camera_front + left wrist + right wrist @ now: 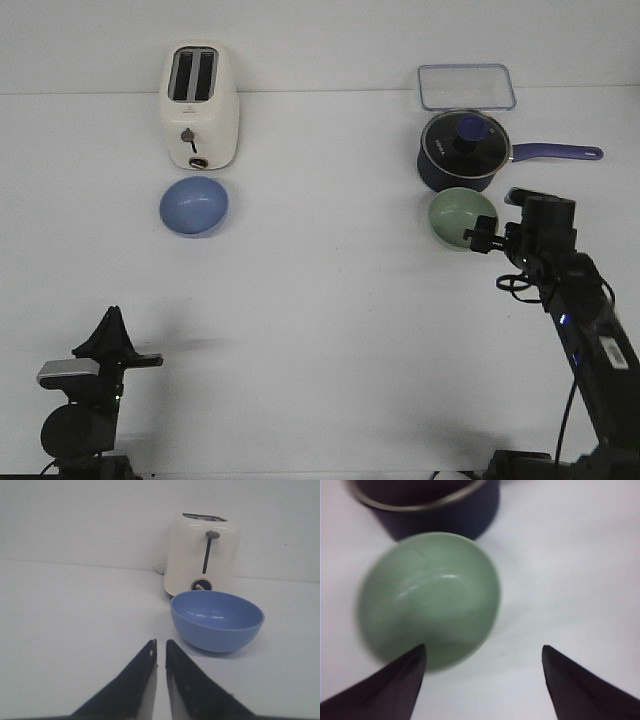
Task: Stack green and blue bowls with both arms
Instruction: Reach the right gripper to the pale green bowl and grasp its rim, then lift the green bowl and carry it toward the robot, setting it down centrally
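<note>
The blue bowl (194,206) sits upright on the white table in front of the toaster, at the left. It also shows in the left wrist view (217,620). My left gripper (160,643) is shut and empty, low at the near left (112,318), well short of the blue bowl. The green bowl (462,218) sits upright in front of the saucepan at the right; it shows in the left half of the right wrist view (427,597). My right gripper (483,648) is open just above the bowl's near right rim (484,238), one finger over the rim, not touching it as far as I can tell.
A cream toaster (200,105) stands behind the blue bowl. A dark blue saucepan with a glass lid (465,150) stands right behind the green bowl, its handle pointing right. A clear rectangular lid (466,86) lies at the far right back.
</note>
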{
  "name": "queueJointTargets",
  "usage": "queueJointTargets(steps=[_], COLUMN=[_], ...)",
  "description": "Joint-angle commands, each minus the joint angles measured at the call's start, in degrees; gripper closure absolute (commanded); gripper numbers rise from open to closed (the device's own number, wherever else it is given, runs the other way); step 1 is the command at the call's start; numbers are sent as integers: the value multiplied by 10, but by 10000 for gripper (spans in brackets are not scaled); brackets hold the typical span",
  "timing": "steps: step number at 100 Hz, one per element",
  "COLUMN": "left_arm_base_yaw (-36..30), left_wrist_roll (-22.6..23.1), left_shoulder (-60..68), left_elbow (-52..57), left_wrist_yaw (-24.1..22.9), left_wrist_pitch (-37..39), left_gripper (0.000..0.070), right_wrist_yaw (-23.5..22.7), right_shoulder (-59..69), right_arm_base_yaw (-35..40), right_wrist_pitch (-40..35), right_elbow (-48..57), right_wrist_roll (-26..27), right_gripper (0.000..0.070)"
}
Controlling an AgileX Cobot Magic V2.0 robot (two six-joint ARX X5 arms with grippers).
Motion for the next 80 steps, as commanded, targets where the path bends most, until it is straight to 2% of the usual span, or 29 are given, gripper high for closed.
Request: queueJointTargets(steps=[1, 30, 34, 46, 54, 80], left_arm_base_yaw=[0, 0, 0, 0, 0, 0], left_wrist_roll=[-1, -1, -1, -1, -1, -1], left_shoulder=[-1, -1, -1, -1, -1, -1], left_elbow=[-11, -11, -11, -11, -11, -11], left_wrist_yaw=[4, 4, 4, 4, 4, 4], left_wrist_pitch=[6, 6, 6, 6, 6, 6], left_gripper=[685, 685, 685, 685, 685, 685], right_wrist_yaw=[-5, -40, -50, -61, -60, -69], right_shoulder=[47, 176, 182, 191, 191, 139], right_arm_base_yaw=[-9, -26, -26, -26, -26, -30], right_wrist_pitch=[5, 7, 13, 21, 23, -9], right_elbow=[29, 94, 95, 95, 95, 103], right_wrist_roll=[-14, -19, -20, -20, -21, -31], right_gripper=[215, 227, 278, 555, 694, 700])
